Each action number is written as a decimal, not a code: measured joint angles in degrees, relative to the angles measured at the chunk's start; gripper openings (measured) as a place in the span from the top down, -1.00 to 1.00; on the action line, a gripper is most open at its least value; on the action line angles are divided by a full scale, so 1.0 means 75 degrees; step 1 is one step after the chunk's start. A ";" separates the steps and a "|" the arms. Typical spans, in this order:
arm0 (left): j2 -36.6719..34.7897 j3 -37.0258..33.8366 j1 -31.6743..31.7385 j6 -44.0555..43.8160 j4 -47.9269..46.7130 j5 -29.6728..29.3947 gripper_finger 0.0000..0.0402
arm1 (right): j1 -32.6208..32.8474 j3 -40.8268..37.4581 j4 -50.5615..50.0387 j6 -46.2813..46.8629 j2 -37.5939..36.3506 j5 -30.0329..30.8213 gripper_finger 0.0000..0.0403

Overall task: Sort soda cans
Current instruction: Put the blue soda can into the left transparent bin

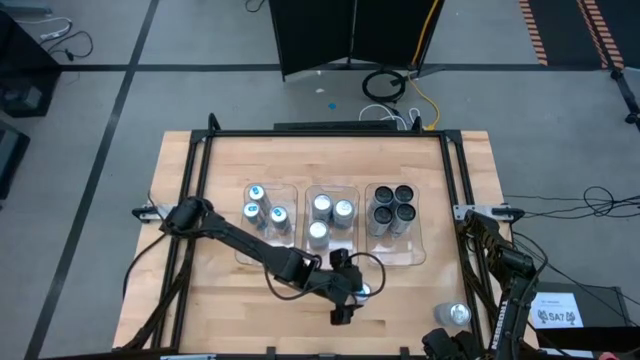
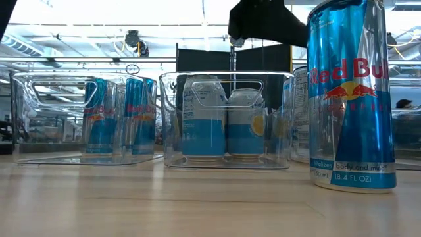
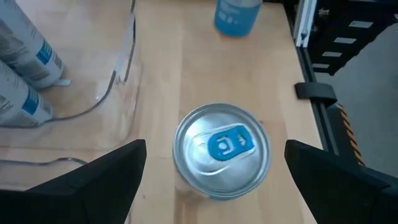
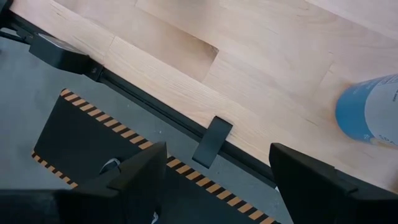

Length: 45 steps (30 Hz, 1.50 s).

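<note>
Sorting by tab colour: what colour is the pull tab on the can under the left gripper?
Blue, on the silver-topped can; left wrist view.

1. Three trays sit side by side mid-table: left tray (image 1: 262, 190), middle tray (image 1: 332, 190), right tray (image 1: 418, 215).
2. Cans stand inside each tray.
3. One can (image 3: 222, 150) stands in front of the middle tray, between the left gripper's (image 3: 211, 177) spread fingers.
4. Another can (image 1: 455, 315) stands near the table's front right corner.

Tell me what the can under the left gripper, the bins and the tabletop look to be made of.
Can: likely aluminium, bright brushed silver lid with a blue pull tab. Bins: clear, glossy hard plastic; the cans inside show through the walls. Tabletop: light wood, apparently jointed planks with a smooth matte finish.
</note>
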 joint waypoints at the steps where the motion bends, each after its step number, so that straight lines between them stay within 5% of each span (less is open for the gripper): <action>1: 0.0000 -0.0035 0.0000 -0.0003 0.0057 0.0022 -0.94 | 0.0000 0.0000 0.0000 -0.0003 0.0000 0.0000 -0.37; 32: 0.0522 -0.0185 -0.0015 0.0959 0.1076 0.0294 -0.93 | -0.0041 0.0000 -0.0005 -0.0029 0.0000 -0.0012 -0.37; 45: 0.0518 -0.0176 -0.0003 0.1030 0.0969 0.0316 -0.31 | -0.0046 0.0000 -0.0003 -0.0035 0.0000 -0.0012 -0.37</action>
